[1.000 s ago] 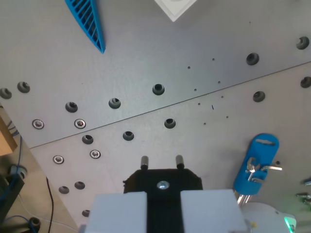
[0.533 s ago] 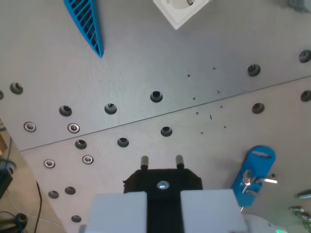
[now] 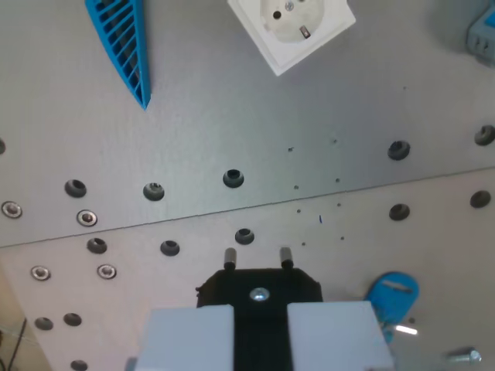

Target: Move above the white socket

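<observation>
White socket sits at the top, well ahead of the end effector; it is not gripped.

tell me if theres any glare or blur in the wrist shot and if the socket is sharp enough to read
Wrist view: soft, even light on the metal plate, no hard glare; the white socket is fairly sharp, its top cut by the frame edge; the gripper base at the bottom is blurred, too close to focus.
</observation>
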Motion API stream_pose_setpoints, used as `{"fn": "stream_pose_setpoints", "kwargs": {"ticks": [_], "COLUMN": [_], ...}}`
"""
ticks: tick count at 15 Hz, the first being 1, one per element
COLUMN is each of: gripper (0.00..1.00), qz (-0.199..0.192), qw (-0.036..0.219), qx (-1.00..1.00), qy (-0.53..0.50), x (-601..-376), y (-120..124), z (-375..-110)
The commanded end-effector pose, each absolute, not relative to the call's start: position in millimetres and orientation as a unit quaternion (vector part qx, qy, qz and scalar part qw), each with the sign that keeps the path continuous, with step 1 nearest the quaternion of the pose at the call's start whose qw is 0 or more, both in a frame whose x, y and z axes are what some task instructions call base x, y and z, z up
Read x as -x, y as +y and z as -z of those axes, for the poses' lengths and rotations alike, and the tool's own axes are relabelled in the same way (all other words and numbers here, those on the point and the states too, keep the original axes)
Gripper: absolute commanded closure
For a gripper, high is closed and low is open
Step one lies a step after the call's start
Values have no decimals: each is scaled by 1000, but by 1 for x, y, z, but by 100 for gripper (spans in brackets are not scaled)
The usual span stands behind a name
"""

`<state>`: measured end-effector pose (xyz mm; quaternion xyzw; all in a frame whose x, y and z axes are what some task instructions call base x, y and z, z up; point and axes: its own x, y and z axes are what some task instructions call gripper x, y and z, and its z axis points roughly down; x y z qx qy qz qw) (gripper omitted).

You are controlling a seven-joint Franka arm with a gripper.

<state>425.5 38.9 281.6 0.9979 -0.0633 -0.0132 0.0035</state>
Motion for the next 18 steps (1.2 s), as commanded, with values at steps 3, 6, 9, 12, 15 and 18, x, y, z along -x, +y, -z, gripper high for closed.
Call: {"fn": "stream_pose_setpoints", "kwargs": {"ticks": [3,6,9,12,15,18], "gripper": [100,100,100,100,100,100], "qz": [-28,-27,-27,-24,-22,-18], "qw": [2,6,6,7,10,13], "qx": [-998,-996,-994,-990,-987,-984], "qy": [54,85,108,137,161,176], "x": [-428,-433,-438,-444,-449,-455], "y": [29,26,23,19,16,13], "z": [-256,-241,-227,-212,-197,-182]}}
